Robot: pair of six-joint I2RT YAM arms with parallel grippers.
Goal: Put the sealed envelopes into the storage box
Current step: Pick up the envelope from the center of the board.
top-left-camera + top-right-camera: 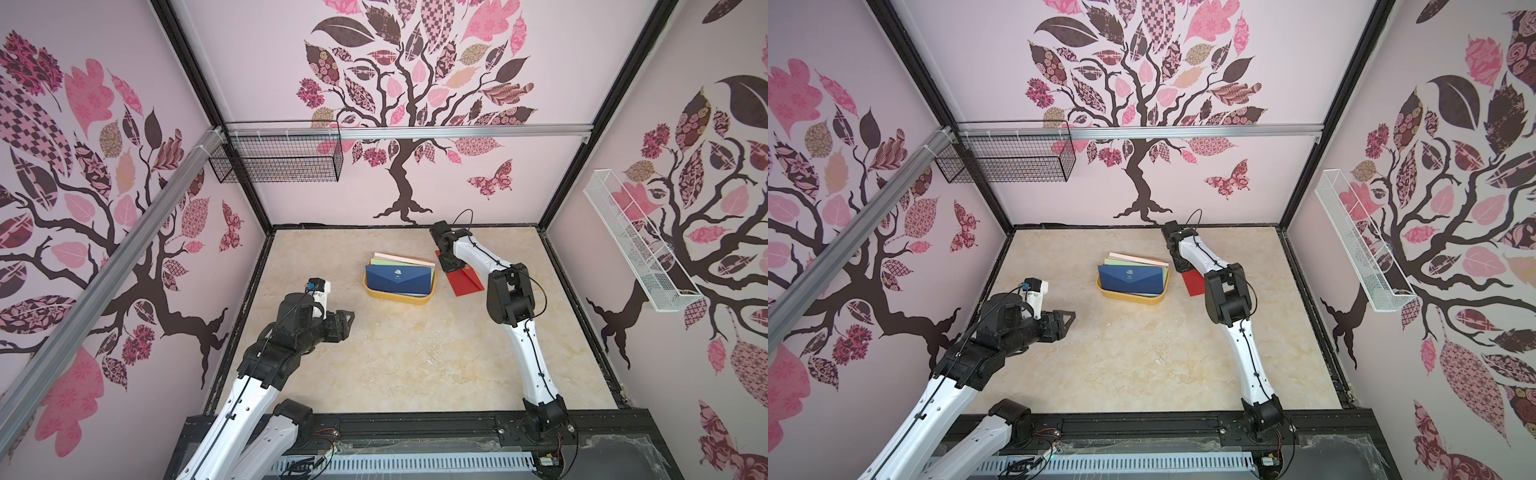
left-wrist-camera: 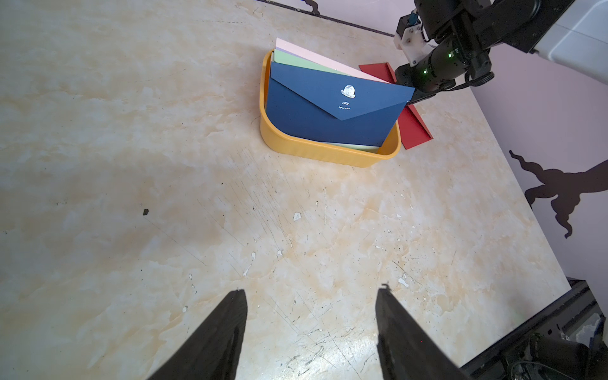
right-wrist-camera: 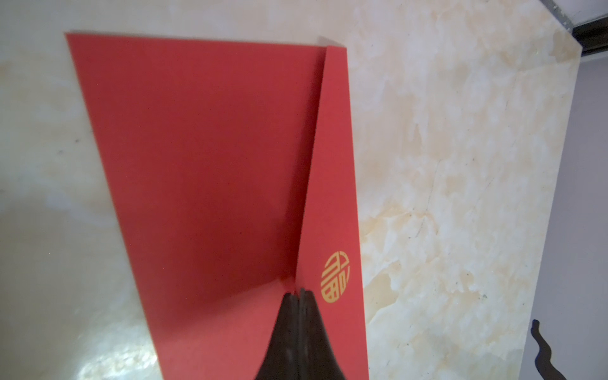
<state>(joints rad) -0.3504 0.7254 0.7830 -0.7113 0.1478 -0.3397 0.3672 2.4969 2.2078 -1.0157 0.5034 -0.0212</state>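
Note:
The yellow-orange storage box (image 1: 399, 299) (image 1: 1128, 297) (image 2: 329, 154) stands mid-table and holds several sealed envelopes. A navy envelope (image 1: 398, 281) (image 1: 1132, 281) (image 2: 329, 115) leans in front, with green (image 2: 296, 61) and pink (image 2: 329, 62) ones behind it. Just right of the box, a red envelope (image 1: 468, 283) (image 1: 1193, 286) (image 2: 414, 128) (image 3: 214, 164) with a gold emblem lies on the table. My right gripper (image 1: 447, 264) (image 3: 299, 291) is shut on the tip of its raised flap. My left gripper (image 1: 352, 316) (image 1: 1073, 316) (image 2: 312, 291) hovers open and empty, left of the box.
A black wire basket (image 1: 282, 158) hangs on the back wall at the left. A white mesh tray (image 1: 636, 249) is mounted on the right wall. Black frame rails edge the marble tabletop (image 1: 415, 353).

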